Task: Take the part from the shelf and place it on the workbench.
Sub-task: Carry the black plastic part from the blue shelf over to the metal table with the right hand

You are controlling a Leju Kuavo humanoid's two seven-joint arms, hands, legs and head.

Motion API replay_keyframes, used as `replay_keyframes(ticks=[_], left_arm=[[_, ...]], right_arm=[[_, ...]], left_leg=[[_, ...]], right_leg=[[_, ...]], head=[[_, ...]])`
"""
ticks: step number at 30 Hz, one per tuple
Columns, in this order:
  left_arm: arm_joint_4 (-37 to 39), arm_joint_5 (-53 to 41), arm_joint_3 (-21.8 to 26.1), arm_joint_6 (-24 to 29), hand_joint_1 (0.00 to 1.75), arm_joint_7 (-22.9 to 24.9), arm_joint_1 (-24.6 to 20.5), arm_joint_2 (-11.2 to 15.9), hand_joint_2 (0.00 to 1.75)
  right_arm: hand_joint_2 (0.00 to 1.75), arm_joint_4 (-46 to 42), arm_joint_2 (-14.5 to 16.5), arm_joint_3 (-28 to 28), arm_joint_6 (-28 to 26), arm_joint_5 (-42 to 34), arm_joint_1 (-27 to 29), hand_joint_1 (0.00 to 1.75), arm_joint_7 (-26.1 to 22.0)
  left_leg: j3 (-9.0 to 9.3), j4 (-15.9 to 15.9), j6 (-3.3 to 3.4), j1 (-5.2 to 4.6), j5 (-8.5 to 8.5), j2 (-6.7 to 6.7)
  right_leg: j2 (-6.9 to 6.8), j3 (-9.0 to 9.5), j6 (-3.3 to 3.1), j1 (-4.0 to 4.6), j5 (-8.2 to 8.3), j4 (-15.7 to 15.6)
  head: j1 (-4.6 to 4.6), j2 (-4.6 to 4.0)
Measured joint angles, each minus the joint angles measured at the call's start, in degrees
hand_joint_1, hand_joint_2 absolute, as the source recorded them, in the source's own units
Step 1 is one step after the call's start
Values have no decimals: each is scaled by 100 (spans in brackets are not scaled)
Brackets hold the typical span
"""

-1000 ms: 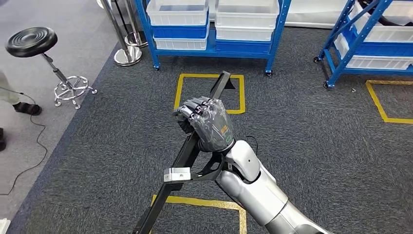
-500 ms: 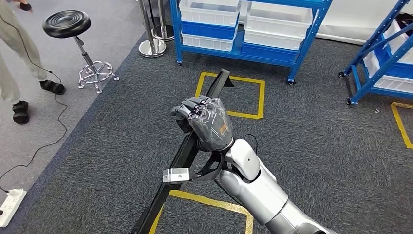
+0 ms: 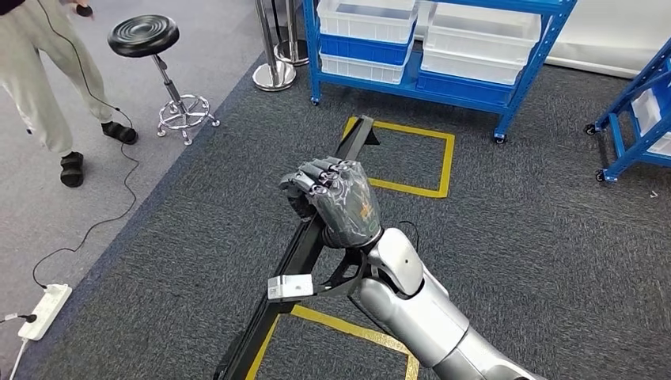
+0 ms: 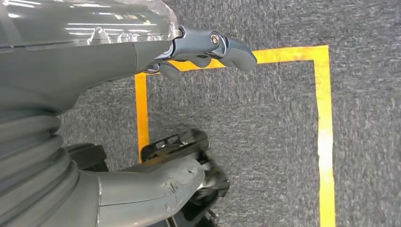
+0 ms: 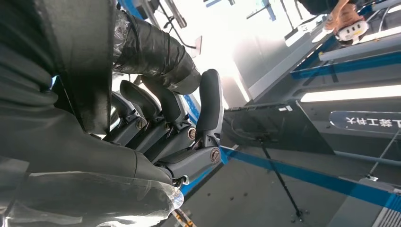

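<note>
Head view: a long black part (image 3: 305, 245) is gripped near its far end by the right hand (image 3: 332, 202), the fingers wrapped fully round it. The part is held on a slant, its far end (image 3: 360, 131) pointing toward 12 o'clock over a yellow floor marking (image 3: 443, 162), its near end dropping toward 7 o'clock out of the frame. A blue shelf (image 3: 443, 63) with white bins is seen at 12 to 1 o'clock, a black stool (image 3: 146, 39) at 10 o'clock, and a person (image 3: 47, 87) at 9 to 10 o'clock beside a trailing cable (image 3: 103, 222). No workbench is seen, so a walk or turn is judged to be needed.

The main risks are judged to come from the part's length. With a single grip near the far end, the bar could be rotated in the hand by a swing of the body, and either end could be knocked against the shelf, the stool or the person during a turn. The low end could be caught on the carpet.

Left wrist view: the left hand (image 4: 142, 118) is seen above the carpet, fingers apart and nothing held, so no second support is given to the part.

Right wrist view: the fingers (image 5: 208, 104) are seen curled tight round the dark part (image 5: 75, 56); a slip is judged unlikely unless the bar is struck.
</note>
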Motion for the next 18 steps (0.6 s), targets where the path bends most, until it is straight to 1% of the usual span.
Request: replay_keyframes(ticks=[1, 2, 3, 4, 5, 6, 7, 8, 9, 10, 11, 12, 13, 14, 15, 16, 17, 18], left_arm=[[0, 1, 0, -1, 0, 0, 1, 2, 175], [0, 1, 0, -1, 0, -1, 0, 3, 175], [0, 1, 0, -2, 0, -2, -1, 3, 175], [0, 2, 0, -2, 0, -3, -2, 4, 175], [0, 2, 0, -2, 0, -7, -1, 5, 175], [0, 3, 0, -3, 0, -10, 4, 5, 175], [0, 3, 0, -3, 0, -14, 8, 5, 175], [0, 4, 0, -4, 0, -16, 10, 3, 175], [0, 5, 0, -4, 0, -17, 9, -3, 175], [0, 6, 0, -4, 0, -20, 5, -10, 175], [0, 7, 0, -4, 0, -23, 0, -17, 175], [0, 7, 0, -5, 0, -28, -1, -23, 175], [0, 10, 0, -6, 0, -32, 3, -25, 175], [0, 15, 1, -7, 0, -37, 9, -25, 175], [0, 23, 1, -9, 0, -42, 15, -25, 175], [0, 30, 1, -11, 0, -46, 19, -27, 175], [0, 34, 1, -11, 0, -50, 17, -31, 175], [0, 38, 1, -11, 0, -51, 11, -33, 175]], right_arm=[[175, -1, -1, 2, 1, -17, 14, 175, -6], [175, -5, -2, 3, 1, -31, 23, 175, -9], [175, -16, -2, 5, 3, -45, 25, 175, -13], [175, -28, -2, 6, 8, -59, 20, 175, -16], [175, -40, -1, 7, 15, -72, 13, 175, -19], [175, -50, 1, 8, 21, -83, 8, 175, -23], [175, -54, 0, 9, 27, -94, 5, 175, -26], [175, -58, 0, 10, 29, -102, 5, 175, -29], [175, -66, -3, 9, 29, -107, 9, 175, -33], [175, -75, -7, 9, 28, -110, 5, 175, -38], [175, -85, -10, 8, 28, -112, -4, 175, -43], [175, -92, -13, 8, 28, -114, -9, 175, -47], [175, -96, -17, 8, 29, -115, -13, 175, -50], [175, -96, -23, 8, 31, -116, -8, 175, -50], [175, -95, -32, 8, 35, -116, 1, 175, -51], [175, -94, -42, 8, 42, -117, 7, 175, -54], [175, -94, -49, 8, 50, -118, 6, 175, -57], [175, -96, -54, 8, 66, -120, -1, 175, -61]], left_leg=[[14, -7, -4, 5, 67, 6], [142, -252, 4, 8, 232, 0], [341, -648, 22, 10, 427, -40], [548, -1031, 49, 13, 563, -134], [701, -1339, 75, 11, 644, -219], [781, -1501, 97, 5, 657, -284], [803, -1542, 119, -4, 634, -309], [806, -1579, 144, -10, 647, -263], [824, -1616, 179, -2, 669, -201], [848, -1667, 220, 9, 692, -140], [870, -1719, 261, 20, 717, -71], [885, -1748, 292, 21, 729, -2], [888, -1756, 313, 10, 728, 61], [885, -1750, 327, -2, 722, 133], [882, -1740, 332, -11, 713, 206], [879, -1726, 332, -16, 702, 276], [878, -1704, 327, -17, 685, 344], [878, -1672, 313, -18, 662, 407]], right_leg=[[18, -1, 1, 0, 0, 4], [45, 0, 3, -1, 0, 8], [80, 2, 7, -1, 0, 12], [113, -6, 22, 2, 3, 15], [149, -21, 47, -2, 10, 17], [187, -40, 82, -10, 23, 15], [228, -60, 127, -22, 41, 3], [281, -70, 175, -30, 59, -17], [289, -75, 215, -32, 63, -22], [230, -100, 245, -18, 25, 21], [129, -172, 264, -1, -71, 166], [-3, -302, 271, 9, -225, 438], [-110, -479, 276, 16, -400, 787], [-164, -660, 282, 14, -542, 1142], [-195, -784, 287, 12, -598, 1382], [-218, -811, 289, 11, -549, 1429], [-250, -724, 286, 11, -404, 1260], [-318, -540, 276, 14, -206, 916]], head=[[0, 0], [0, 0], [0, 0], [1, 0], [0, 0], [1, 0], [-1, 0], [-2, 0], [-1, 0], [2, 0], [6, 0], [10, 0], [15, 0], [13, 0], [14, 0], [14, 0], [14, 0], [15, 0]])
